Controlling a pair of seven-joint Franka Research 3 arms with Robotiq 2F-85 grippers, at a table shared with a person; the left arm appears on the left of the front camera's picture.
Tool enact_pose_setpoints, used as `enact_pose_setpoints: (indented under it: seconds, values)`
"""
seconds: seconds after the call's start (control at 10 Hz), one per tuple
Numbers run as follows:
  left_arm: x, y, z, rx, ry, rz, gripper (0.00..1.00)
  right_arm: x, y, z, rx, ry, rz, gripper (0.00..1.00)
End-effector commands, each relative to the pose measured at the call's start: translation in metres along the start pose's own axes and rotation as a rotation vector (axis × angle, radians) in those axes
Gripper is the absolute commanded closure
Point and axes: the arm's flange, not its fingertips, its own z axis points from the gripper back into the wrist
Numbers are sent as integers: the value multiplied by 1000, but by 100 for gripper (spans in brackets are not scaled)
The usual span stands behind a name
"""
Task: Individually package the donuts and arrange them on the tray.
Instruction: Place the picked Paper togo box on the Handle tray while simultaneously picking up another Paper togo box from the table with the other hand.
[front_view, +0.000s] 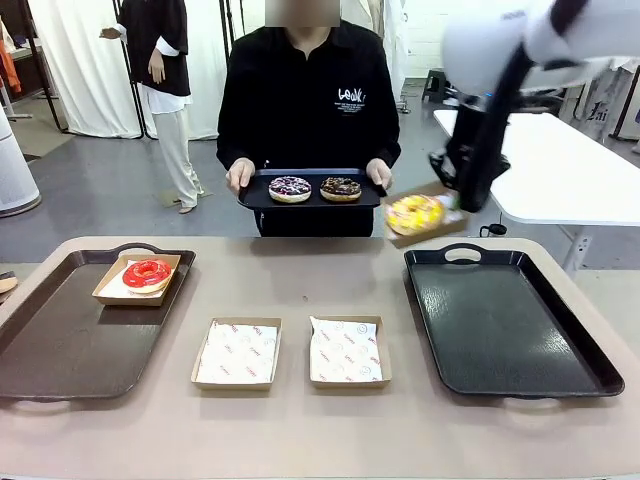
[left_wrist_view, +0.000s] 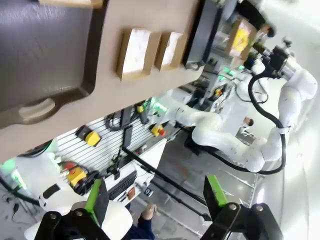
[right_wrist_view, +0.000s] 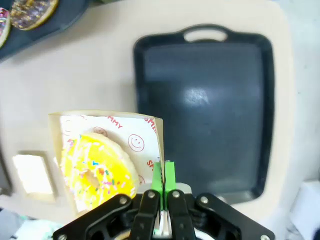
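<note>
Cardboard box (right_wrist_view: 107, 120) carrying the yellow donut (right_wrist_view: 97, 172) is hanging from the right gripper (right_wrist_view: 163, 167), wrist view revealing pads (right_wrist_view: 169, 177) clamping its rim.

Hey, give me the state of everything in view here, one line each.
right claw: shut on the edge of the held box, lifted above the table.
yellow donut: lying in the held box.
left claw: open, holding nothing.
red donut: boxed, on the left tray.
two lined boxes: no donut yet.
purple donut and chocolate donut: unboxed, on the person's tray.
</note>
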Motion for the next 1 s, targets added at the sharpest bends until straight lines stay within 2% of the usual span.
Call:
enact_pose_setpoints:
  seconds: [0.0, 0.2, 0.4, 0.6, 0.9]
  values:
    - [-8, -23, -43, 145, 50, 44, 0, -13, -46, -23, 22, 2, 22, 98]
    - [-12, -47, -96, 295, 70, 43, 0, 0, -87, -37, 54, 22, -60, 98]
    - [-13, -61, -142, 402, 99, 36, 0, 21, -109, -47, 63, 42, -84, 98]
    - [-8, -67, -189, 477, 115, 43, 0, 44, -111, -60, 30, 69, -21, 98]
    - [12, -76, -236, 516, 57, 40, 0, 61, -104, -76, 23, 85, 27, 98]
